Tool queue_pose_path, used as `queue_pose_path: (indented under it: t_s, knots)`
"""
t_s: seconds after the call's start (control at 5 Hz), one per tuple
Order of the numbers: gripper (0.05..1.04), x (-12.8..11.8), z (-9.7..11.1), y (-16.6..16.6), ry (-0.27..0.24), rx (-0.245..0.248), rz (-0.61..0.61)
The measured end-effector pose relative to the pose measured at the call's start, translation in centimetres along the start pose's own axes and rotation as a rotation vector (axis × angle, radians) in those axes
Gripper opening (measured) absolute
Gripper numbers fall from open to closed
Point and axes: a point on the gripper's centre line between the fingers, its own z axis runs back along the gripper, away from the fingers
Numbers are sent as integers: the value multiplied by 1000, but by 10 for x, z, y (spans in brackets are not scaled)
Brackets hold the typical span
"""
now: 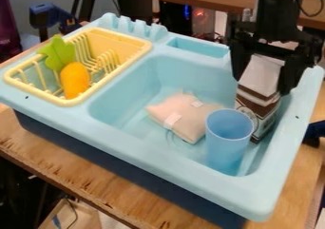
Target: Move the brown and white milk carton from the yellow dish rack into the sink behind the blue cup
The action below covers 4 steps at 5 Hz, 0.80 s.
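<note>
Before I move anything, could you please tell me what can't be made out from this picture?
All in the camera view:
- Firmness of the gripper's hold on the carton: the contact sides are covered by the gripper.
- Carton's lower part: partly behind the blue cup.
- Cup's inside bottom: hidden by its near wall.
- Pink bundle's contents: hidden by its covering.
- Open cardboard box: cut off by the bottom edge.

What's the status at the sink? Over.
Gripper: jaws astride carton, near its top. Carton in sink. Blue cup in front, partly hiding it.
</note>
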Motion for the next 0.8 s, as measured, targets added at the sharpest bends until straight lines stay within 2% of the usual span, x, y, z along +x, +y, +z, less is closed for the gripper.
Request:
queue_pose_path:
  t_s: [0.4,0.6,0.8]
  knots:
    - [1008,-12,55,5,-134,19,81]
    - [1008,-38,80,4,-162,33,103]
    - [1008,-63,94,5,-140,49,95]
